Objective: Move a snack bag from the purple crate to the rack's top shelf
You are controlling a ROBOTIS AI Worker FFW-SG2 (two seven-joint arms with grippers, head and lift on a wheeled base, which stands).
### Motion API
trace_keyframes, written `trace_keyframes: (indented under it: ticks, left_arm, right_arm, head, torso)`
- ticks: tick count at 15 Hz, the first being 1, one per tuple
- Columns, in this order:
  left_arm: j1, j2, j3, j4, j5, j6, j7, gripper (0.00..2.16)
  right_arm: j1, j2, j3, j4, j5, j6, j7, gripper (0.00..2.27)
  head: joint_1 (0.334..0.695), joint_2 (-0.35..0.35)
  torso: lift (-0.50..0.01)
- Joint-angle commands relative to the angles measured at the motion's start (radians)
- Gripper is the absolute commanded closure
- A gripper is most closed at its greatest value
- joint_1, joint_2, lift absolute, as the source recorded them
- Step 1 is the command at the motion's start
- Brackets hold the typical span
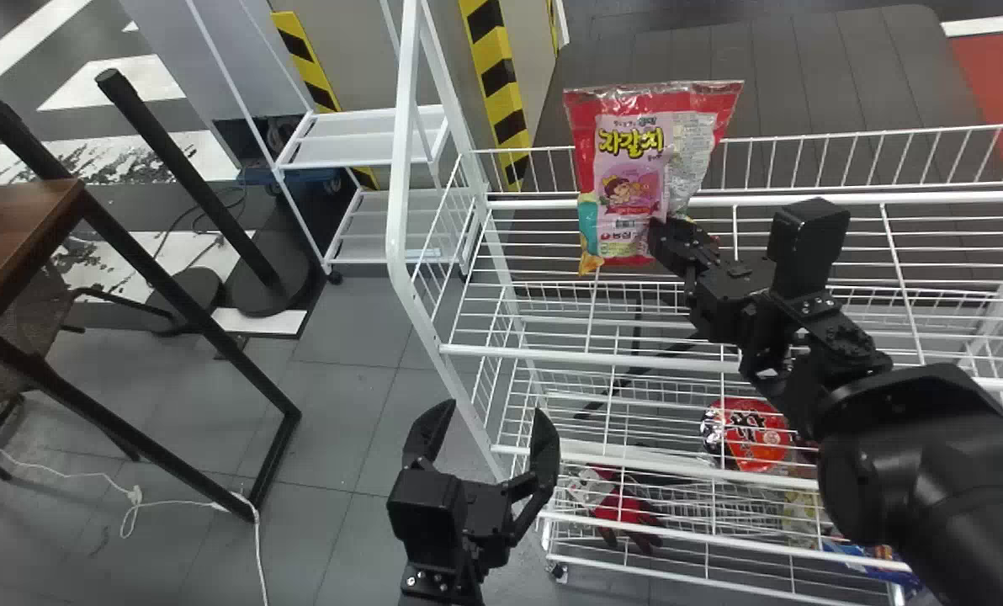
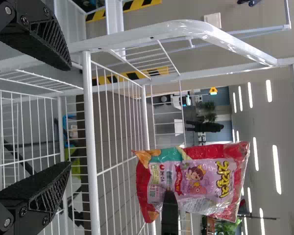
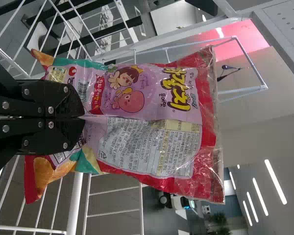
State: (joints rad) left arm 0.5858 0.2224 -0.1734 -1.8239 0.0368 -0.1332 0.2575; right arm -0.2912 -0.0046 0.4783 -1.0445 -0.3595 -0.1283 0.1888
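My right gripper (image 1: 660,240) is shut on the lower part of the snack bag (image 1: 628,181), which stands upright over the rack's top shelf (image 1: 552,278). In the right wrist view the right gripper (image 3: 83,117) pinches the snack bag (image 3: 152,117) near its bottom end. The left wrist view shows the same snack bag (image 2: 191,178) beyond the rack's white frame. My left gripper (image 1: 485,421) stands open and empty in front of the rack's left end; its two fingers are spread apart in the left wrist view (image 2: 71,117).
Lower rack shelves hold a red round package (image 1: 750,433), red items (image 1: 623,509) and a blue packet (image 1: 867,560). The rack's white corner post (image 1: 400,168) rises beside the left arm. A brown table (image 1: 22,244) with black legs stands at the far left.
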Motion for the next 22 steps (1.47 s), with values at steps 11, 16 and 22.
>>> trace_keyframes:
  ticks: [11, 16, 22]
  left_arm:
    - [0.009, 0.000, 0.006, 0.015, -0.002, -0.045, 0.008, 0.14]
    - [0.011, -0.002, 0.006, 0.017, 0.000, -0.042, 0.008, 0.14]
    - [0.011, -0.005, 0.015, 0.025, 0.005, -0.045, 0.006, 0.14]
  right_arm:
    - [-0.052, 0.006, 0.002, 0.103, -0.049, -0.041, 0.008, 0.77]
    - [-0.051, 0.006, 0.008, 0.101, -0.047, -0.066, 0.011, 0.28]
    - [-0.011, 0.006, 0.019, 0.072, -0.021, -0.115, 0.012, 0.26]
  head:
    - [0.695, 0.267]
    - [0.695, 0.267]
    - [0.695, 0.274]
  torso:
    - [-0.001]
    - [-0.001]
    - [-0.001]
